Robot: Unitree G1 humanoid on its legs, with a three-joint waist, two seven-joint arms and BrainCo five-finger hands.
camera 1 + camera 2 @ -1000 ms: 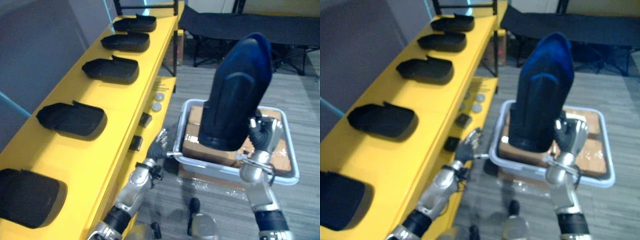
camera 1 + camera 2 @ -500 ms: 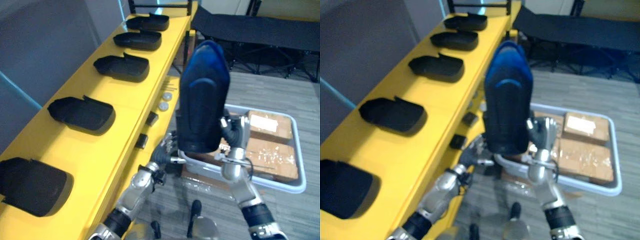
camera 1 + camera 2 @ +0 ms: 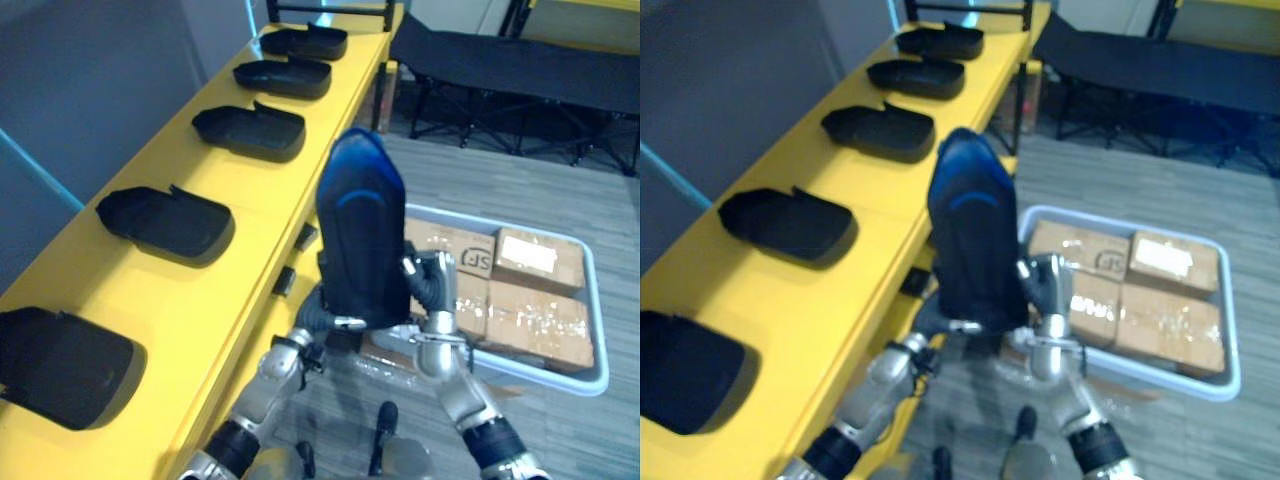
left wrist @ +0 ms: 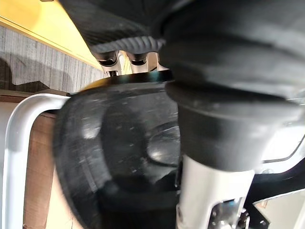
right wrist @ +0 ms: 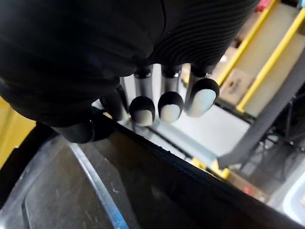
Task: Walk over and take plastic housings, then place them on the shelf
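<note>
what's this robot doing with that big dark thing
The robot holds one dark plastic housing upright in front of it, beside the yellow shelf. Its right hand is curled round the housing's edge, and its left hand is at the lower end. Five more housings lie in a row on the shelf. A white tray with cardboard boxes sits on the floor to the robot's right. The held housing is not yet set on the shelf.

The right arm stands up from the lower right, and the right hand [image 3: 432, 290] has its fingers [image 5: 167, 106] curled over the edge of the plastic housing [image 3: 360, 235]. The left arm reaches up from the lower left, the left hand [image 3: 316, 319] at the housing's lower end
</note>
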